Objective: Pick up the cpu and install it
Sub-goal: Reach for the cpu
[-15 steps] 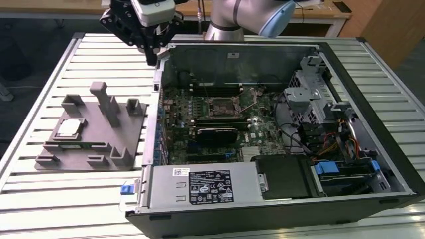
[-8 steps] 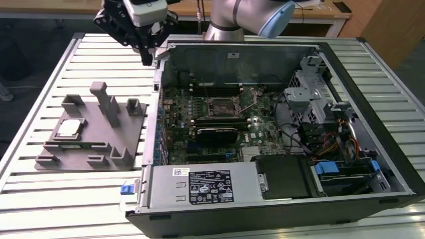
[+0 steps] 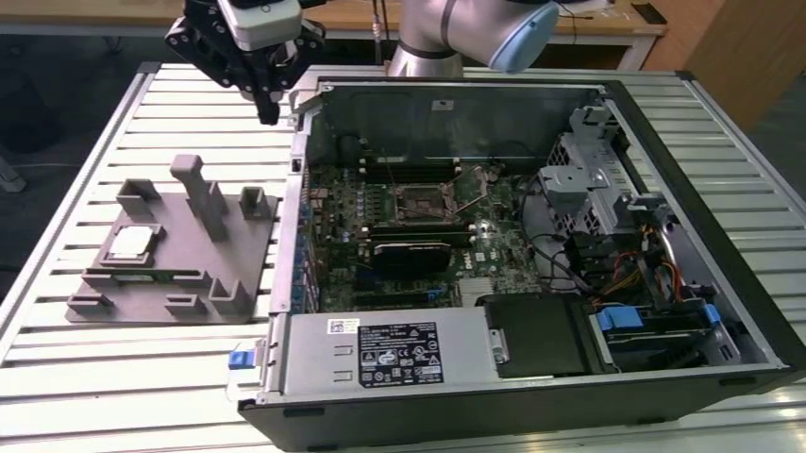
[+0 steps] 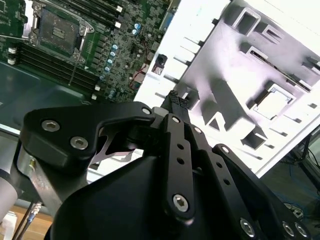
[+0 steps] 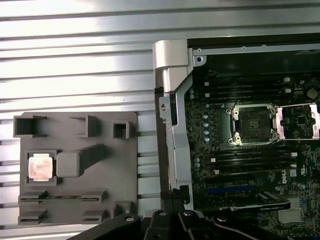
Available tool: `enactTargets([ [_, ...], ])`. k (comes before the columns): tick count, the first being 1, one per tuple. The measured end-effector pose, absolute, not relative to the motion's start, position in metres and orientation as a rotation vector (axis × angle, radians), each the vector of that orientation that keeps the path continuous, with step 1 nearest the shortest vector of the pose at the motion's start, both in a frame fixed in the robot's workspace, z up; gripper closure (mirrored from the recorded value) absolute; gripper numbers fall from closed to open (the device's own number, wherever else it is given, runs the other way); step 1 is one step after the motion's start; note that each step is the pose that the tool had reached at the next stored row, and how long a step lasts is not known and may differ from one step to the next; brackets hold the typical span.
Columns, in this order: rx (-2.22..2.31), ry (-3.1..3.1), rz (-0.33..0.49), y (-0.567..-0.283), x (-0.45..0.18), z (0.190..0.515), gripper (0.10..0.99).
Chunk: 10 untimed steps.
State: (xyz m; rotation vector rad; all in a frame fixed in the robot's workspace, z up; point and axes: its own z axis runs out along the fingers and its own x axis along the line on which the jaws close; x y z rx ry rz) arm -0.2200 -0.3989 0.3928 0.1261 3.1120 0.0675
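The black two-finger gripper hangs at the upper left of the exterior view, fingers pressed together on nothing, above the slatted metal table. The small square silver-topped cpu lies in the grey plastic fixture plate at the exterior view's left — well apart from the gripper, outside the open black computer case.

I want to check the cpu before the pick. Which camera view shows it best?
The first wrist view: it looks straight down on the cpu, lying flat in its pocket on the grey fixture. The exterior view shows the cpu at a slant. In the second wrist view glare washes it out.
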Motion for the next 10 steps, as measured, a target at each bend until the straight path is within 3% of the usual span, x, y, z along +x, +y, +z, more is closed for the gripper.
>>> enactTargets([
  [10, 0.127, 3.112, 0.068, -0.399, -0.235, 0.393, 0.980],
])
